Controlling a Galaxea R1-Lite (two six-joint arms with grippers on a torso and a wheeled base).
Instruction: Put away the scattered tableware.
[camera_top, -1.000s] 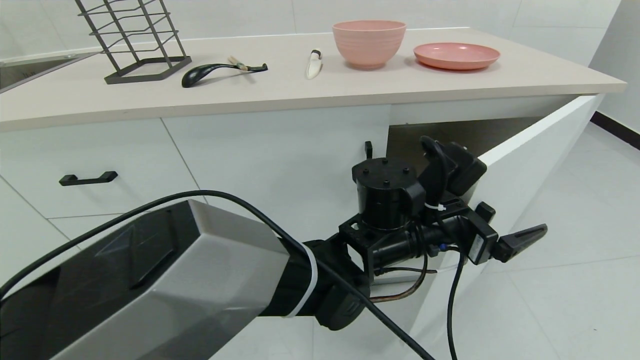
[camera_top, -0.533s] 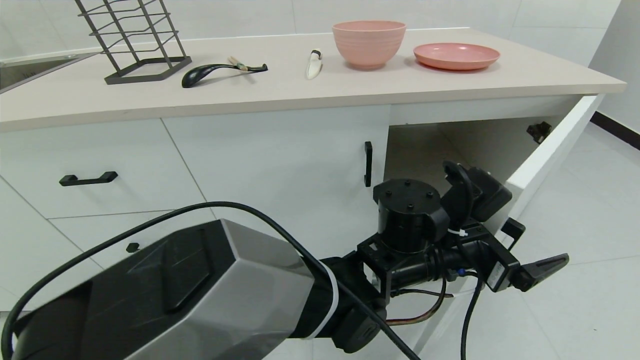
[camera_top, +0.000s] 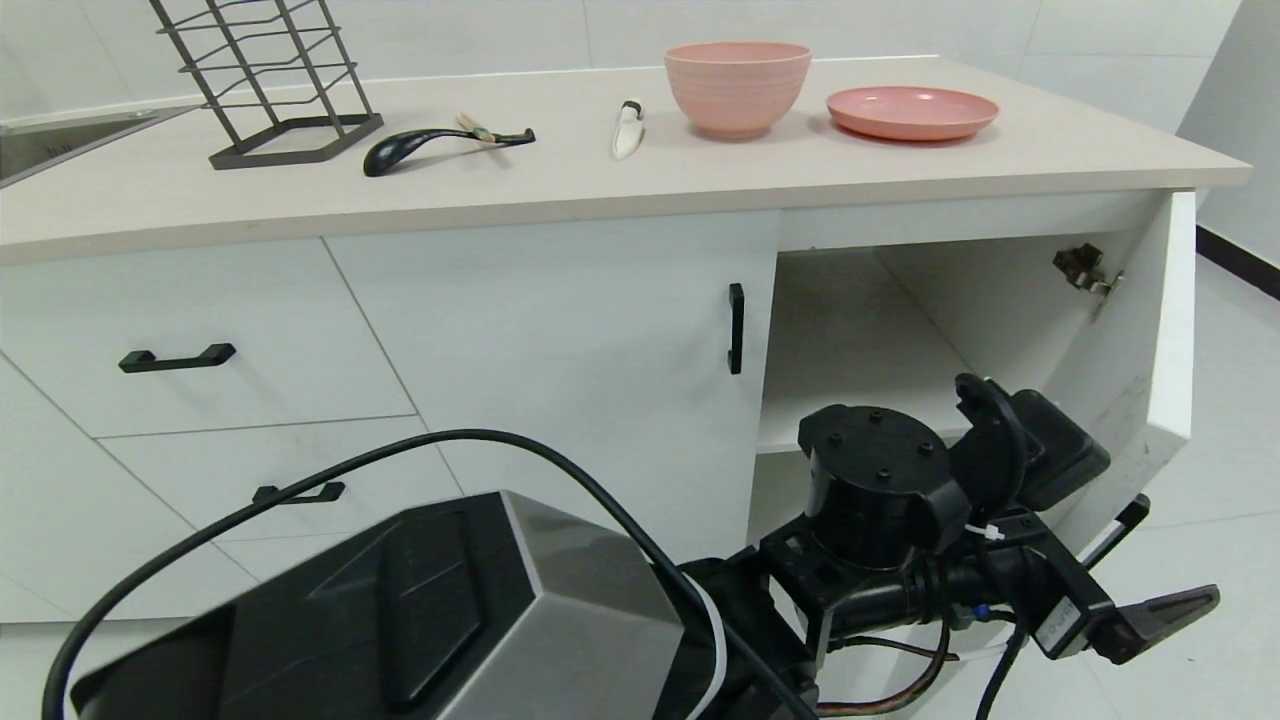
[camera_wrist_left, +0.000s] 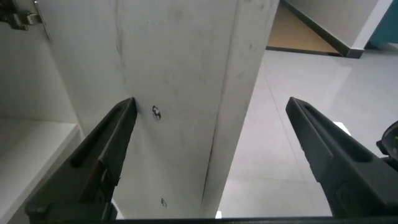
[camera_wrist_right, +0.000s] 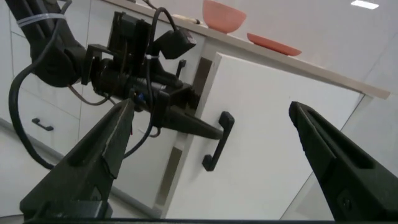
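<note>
On the countertop (camera_top: 560, 190) the pink bowl (camera_top: 738, 85) stands beside the pink plate (camera_top: 912, 110). Below, the left gripper (camera_top: 1165, 600) sits at the open cabinet door (camera_top: 1150, 350). From its wrist, its jaws are spread wide, straddling the door's edge. The right gripper (camera_wrist_right: 211, 109) gapes apart too, facing the door handle (camera_wrist_right: 217, 143).

rack (camera_top: 270, 155): top cut off | sink (camera_top: 50, 145): cut by edge | chopsticks (camera_top: 474, 126): partly under spoon (camera_top: 400, 148)
</note>
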